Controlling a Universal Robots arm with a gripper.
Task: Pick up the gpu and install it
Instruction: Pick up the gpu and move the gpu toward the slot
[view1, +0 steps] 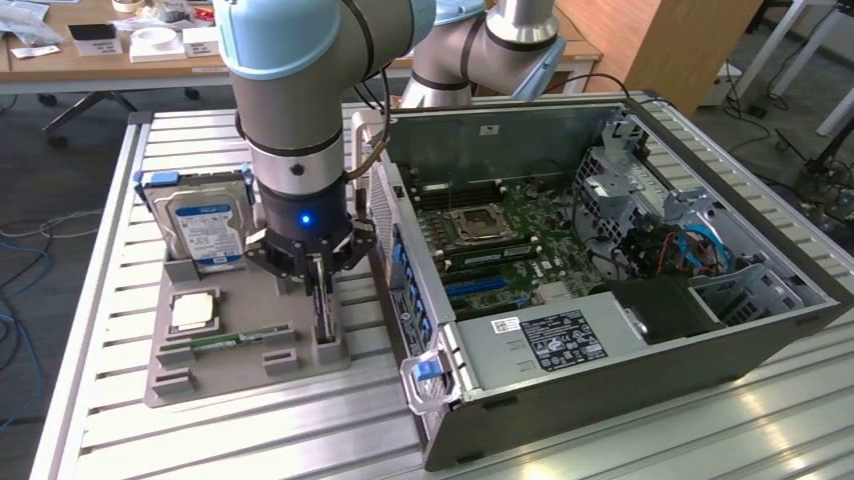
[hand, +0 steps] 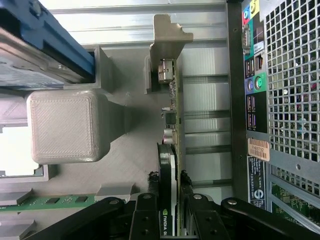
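Note:
The gpu (view1: 324, 325) stands on edge in a slot of the grey parts holder (view1: 240, 370), just to the exterior view's left of the open computer case (view1: 627, 330). In the wrist view the gpu (hand: 172, 115) shows edge-on, a green board with a black cooler and a silver end bracket (hand: 169, 32) at its far end. My gripper (view1: 320, 285) has come straight down over it. The fingertips (hand: 152, 176) press on both faces of the card, so the gripper (hand: 169, 177) is shut on it. The card still sits in the holder.
The holder also carries a silver hard drive (view1: 200, 225) with a blue-white label, a CPU (view1: 194, 312) and a RAM stick (view1: 220, 340). The case's rear port panel (hand: 255, 100) is close beside the card. The motherboard (view1: 507, 240) lies exposed inside the case.

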